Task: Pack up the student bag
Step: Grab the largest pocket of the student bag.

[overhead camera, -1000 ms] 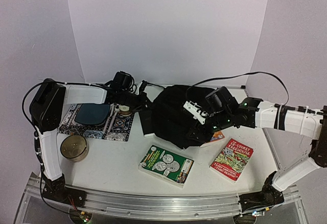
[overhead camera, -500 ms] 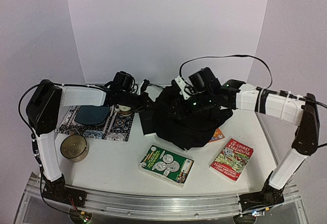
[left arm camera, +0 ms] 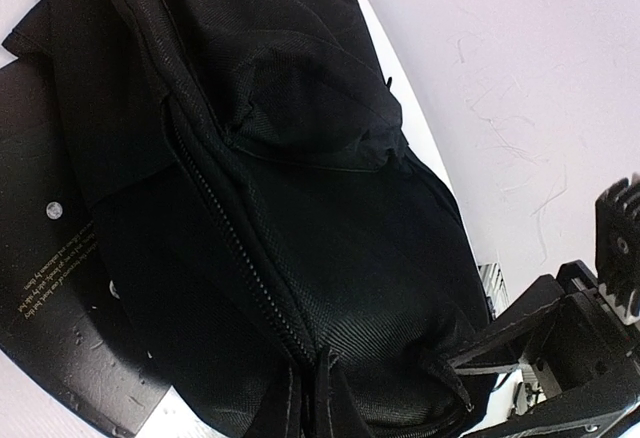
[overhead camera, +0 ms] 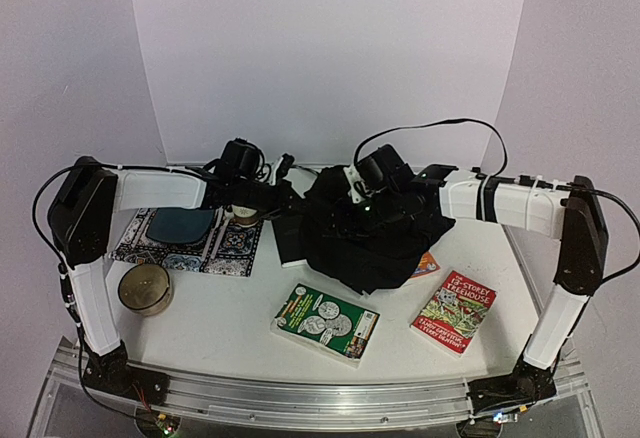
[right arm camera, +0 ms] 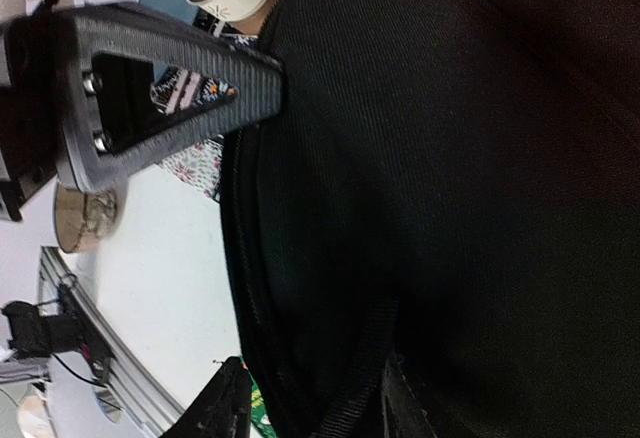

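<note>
Lying crumpled, student bag, long axis left-right; left fingers closed, right fingers parted on it.

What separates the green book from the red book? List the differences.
Colour: the green book has a green cover with round coin-like pictures; the red book has a red cover with large title lettering.
Place: the green book lies near the middle of the table, the red book further right.
Size: the green book looks wider than the red book.
Shared: both lie flat, face up, apart from the student bag.
</note>
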